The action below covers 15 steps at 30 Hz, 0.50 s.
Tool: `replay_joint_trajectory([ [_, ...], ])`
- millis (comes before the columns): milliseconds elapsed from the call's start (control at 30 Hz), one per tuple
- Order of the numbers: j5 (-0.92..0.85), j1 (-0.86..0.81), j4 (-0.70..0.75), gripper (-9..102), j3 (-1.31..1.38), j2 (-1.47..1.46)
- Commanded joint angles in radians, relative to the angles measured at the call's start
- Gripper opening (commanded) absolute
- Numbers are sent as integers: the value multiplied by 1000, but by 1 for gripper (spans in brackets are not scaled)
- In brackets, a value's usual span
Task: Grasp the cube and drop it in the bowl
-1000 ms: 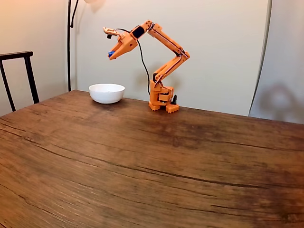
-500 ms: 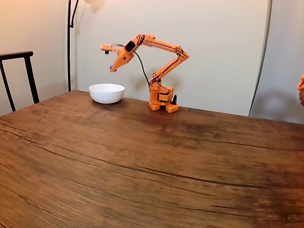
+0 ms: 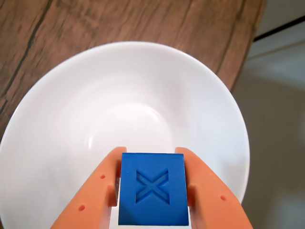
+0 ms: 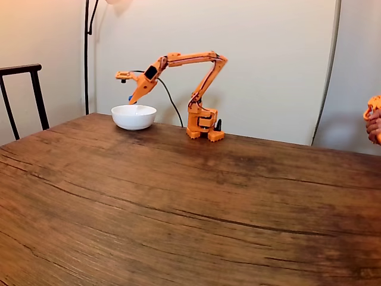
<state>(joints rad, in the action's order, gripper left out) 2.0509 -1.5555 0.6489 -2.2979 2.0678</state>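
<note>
Cube (image 3: 152, 188) embossed "X", over bowl (image 3: 71, 119)

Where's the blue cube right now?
The cube is clamped between the hand's orange fingers, held in the air directly over the white bowl. In the fixed view that is at the table's far left.

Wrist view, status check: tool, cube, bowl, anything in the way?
Tool shut on the blue cube, poised over the white bowl. Bowl empty, cube not yet dropped. Nothing in the way.
</note>
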Motion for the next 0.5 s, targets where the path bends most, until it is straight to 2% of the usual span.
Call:
replay_joint_trajectory([
  [0,-3,28,-9,1,71,-43],
  [100,-6,37,-6,8,66,-43],
  [200,-6,29,54,20,86,-41],
  [267,5,23,95,23,104,-41],
  [467,6,35,176,16,175,-40],
])
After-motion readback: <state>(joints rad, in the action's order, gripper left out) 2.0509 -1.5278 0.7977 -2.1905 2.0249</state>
